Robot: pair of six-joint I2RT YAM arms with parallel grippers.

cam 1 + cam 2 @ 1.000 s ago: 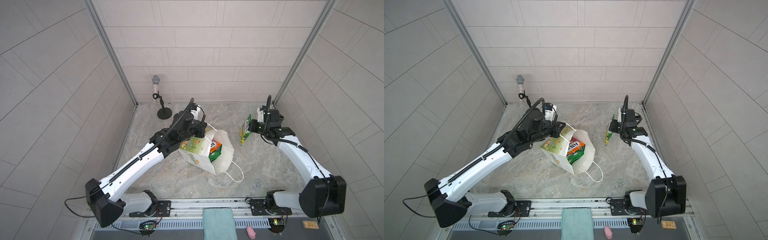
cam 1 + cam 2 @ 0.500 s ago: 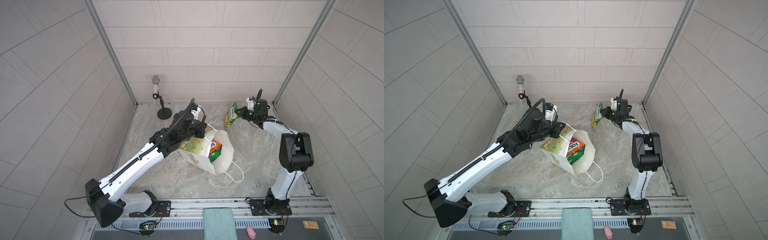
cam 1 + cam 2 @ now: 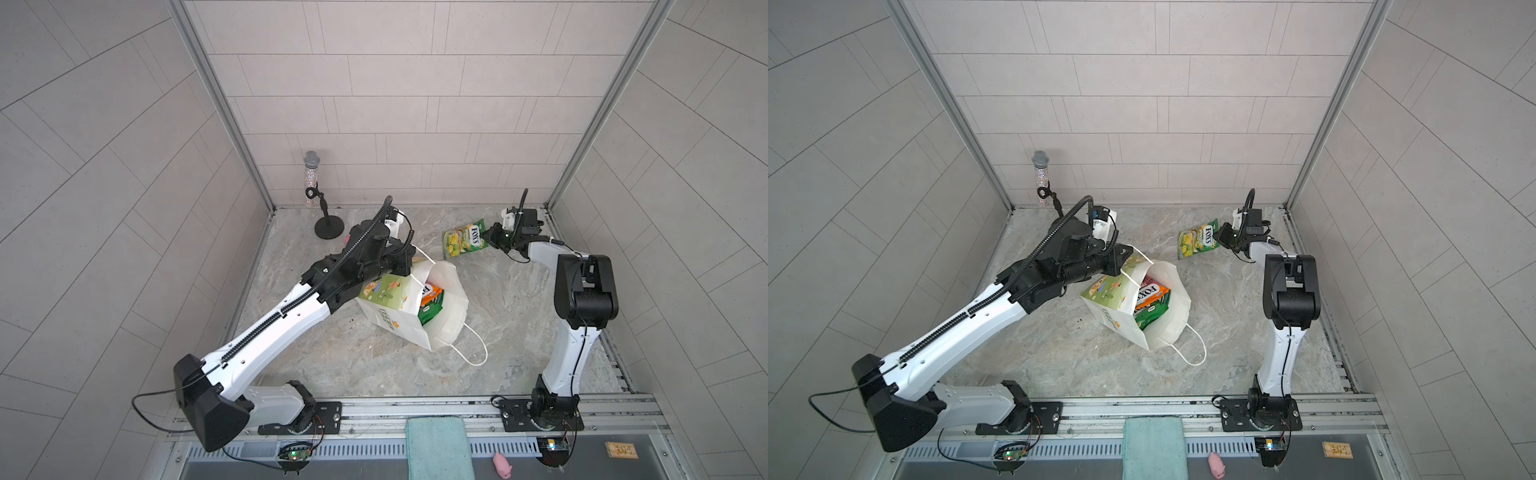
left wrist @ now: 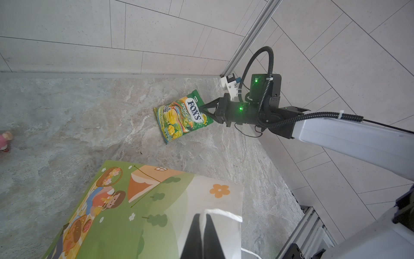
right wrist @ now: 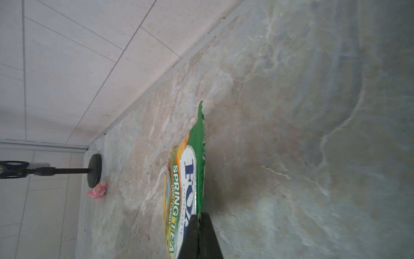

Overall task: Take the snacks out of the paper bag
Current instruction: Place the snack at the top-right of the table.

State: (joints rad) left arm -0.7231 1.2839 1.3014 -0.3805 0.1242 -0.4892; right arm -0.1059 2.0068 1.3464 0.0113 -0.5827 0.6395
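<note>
The white paper bag (image 3: 390, 322) (image 3: 1117, 322) stands tilted at mid-table with its mouth open toward the right. My left gripper (image 3: 409, 266) (image 3: 1121, 266) (image 4: 202, 216) is shut on its upper rim beside a cord handle. Inside the bag lie an orange-red FOX'S packet (image 3: 432, 290) (image 3: 1152, 293) and a green packet (image 3: 430, 311) (image 3: 1150, 311). My right gripper (image 3: 487, 240) (image 3: 1219, 240) (image 4: 202, 107) (image 5: 198, 215) is shut on the top edge of a yellow-green FOX'S packet (image 3: 464, 241) (image 3: 1198, 243) (image 4: 181, 116) (image 5: 181, 179). It holds that packet low over the marble near the back right corner.
A microphone on a black round-based stand (image 3: 329, 228) (image 3: 1040, 174) is at the back left, with a small pink toy (image 4: 4, 141) (image 5: 97, 190) next to it. Tiled walls close three sides. A teal cloth (image 3: 439, 446) and another pink toy (image 3: 503, 463) lie on the front rail.
My right arm has swung from the right side toward the back wall, carrying the yellow-green packet back and leftward, then lowering it slightly. The left arm and bag have not moved.
</note>
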